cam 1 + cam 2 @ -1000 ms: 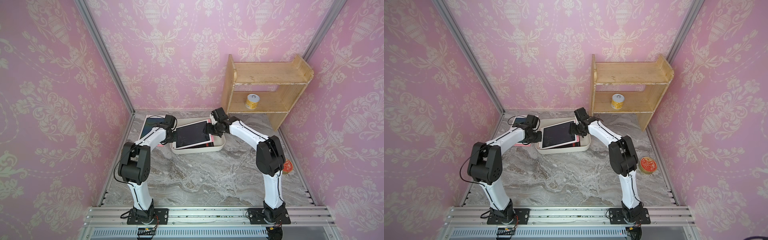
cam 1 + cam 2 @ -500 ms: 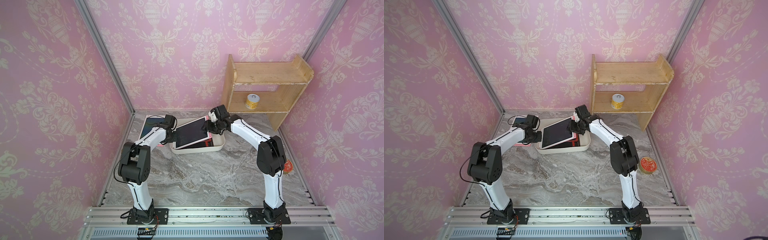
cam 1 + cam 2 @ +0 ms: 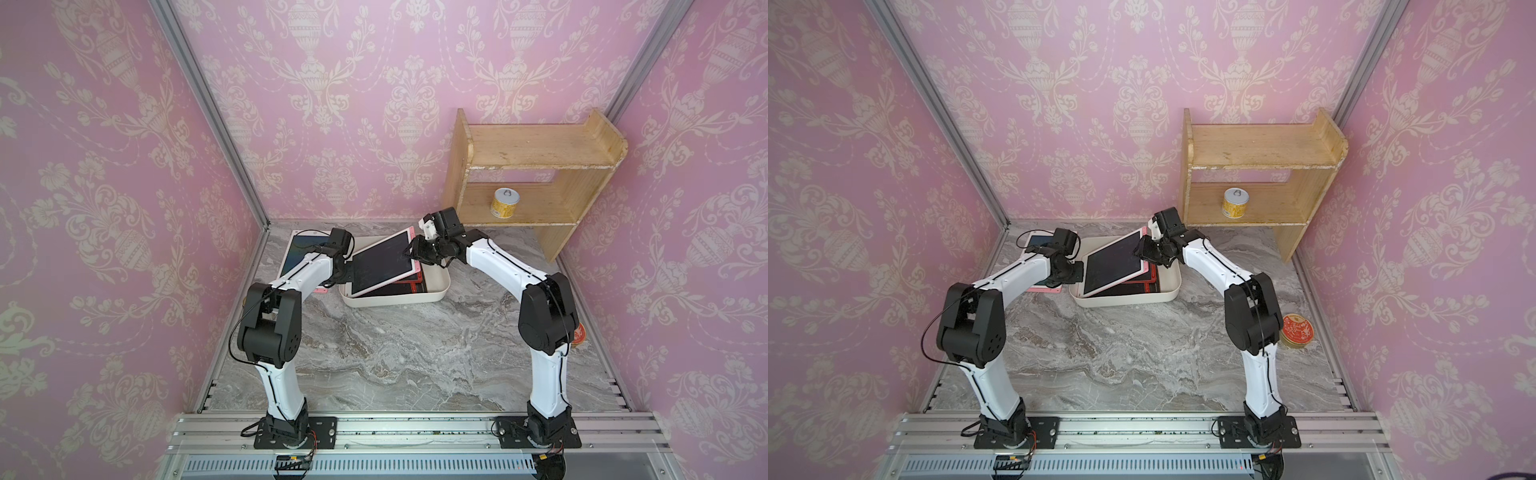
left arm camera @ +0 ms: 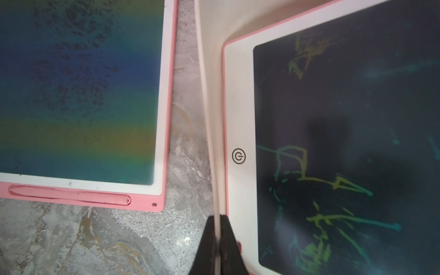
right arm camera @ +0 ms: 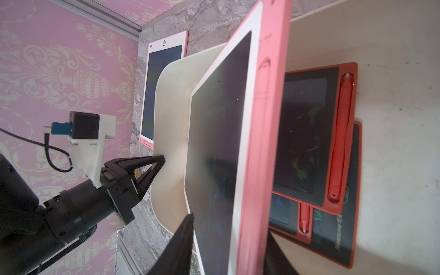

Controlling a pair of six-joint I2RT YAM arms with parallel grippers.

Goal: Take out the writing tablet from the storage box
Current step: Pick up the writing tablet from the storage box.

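Observation:
The storage box (image 3: 438, 291) (image 3: 1169, 293) is an off-white tub at the back of the table. A pink-framed writing tablet (image 3: 382, 262) (image 3: 1113, 266) (image 5: 219, 131) with a dark screen leans in it, right end raised, left end low by the box's left wall. My right gripper (image 3: 413, 251) (image 3: 1142, 251) (image 5: 229, 225) is closing on the raised edge, one finger on the screen side and one behind the back. My left gripper (image 3: 345, 272) (image 3: 1079, 270) (image 4: 217, 219) is shut on the box's left wall (image 4: 207, 95), beside the tablet (image 4: 333, 142).
Two red-framed tablets (image 5: 309, 142) lie flat in the box under the pink one. Another pink tablet (image 3: 301, 253) (image 4: 78, 95) lies on the table left of the box. A wooden shelf (image 3: 536, 166) holding a yellow can (image 3: 504, 202) stands back right. A round red tin (image 3: 1296, 330) sits at the right edge.
My right gripper has narrowed onto the tablet's right edge and raised it, so the tablet tilts more steeply out of the box. The left arm has stayed put.

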